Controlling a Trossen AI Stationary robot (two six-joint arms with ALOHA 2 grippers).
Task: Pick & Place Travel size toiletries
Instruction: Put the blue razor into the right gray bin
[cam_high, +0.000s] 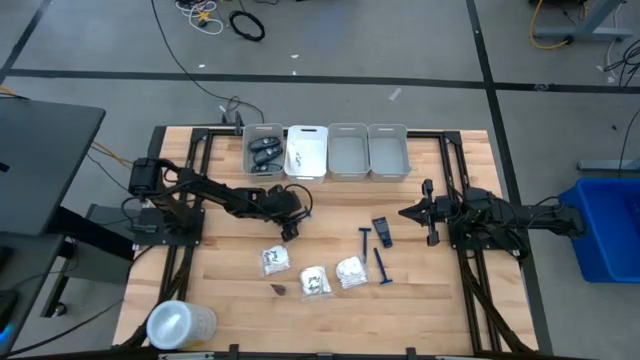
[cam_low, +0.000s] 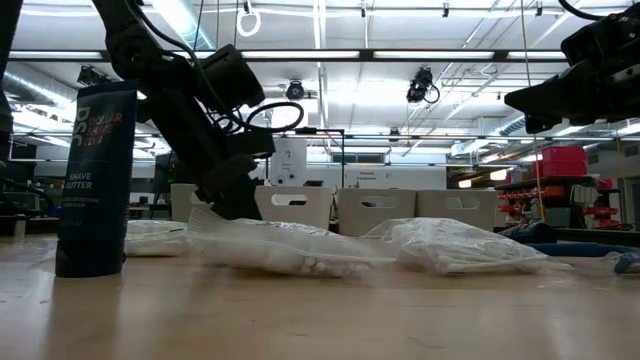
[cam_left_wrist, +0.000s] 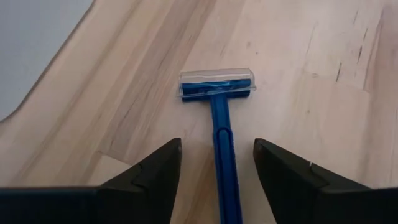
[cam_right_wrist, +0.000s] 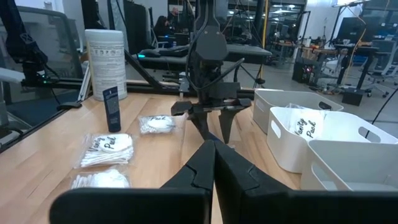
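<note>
Blue razor (cam_left_wrist: 221, 134) lies flat on the wooden surface (cam_left_wrist: 311, 81), its handle running between the spread fingers (cam_left_wrist: 152, 177) of the left tool (cam_left_wrist: 217, 180), neither finger touching it; its lower end is cut off. From above, that tool (cam_high: 292, 228) hides the razor. The right tool (cam_right_wrist: 211, 165) hangs clenched and empty, well apart. White packets (cam_high: 313, 280) lie nearby.
</note>
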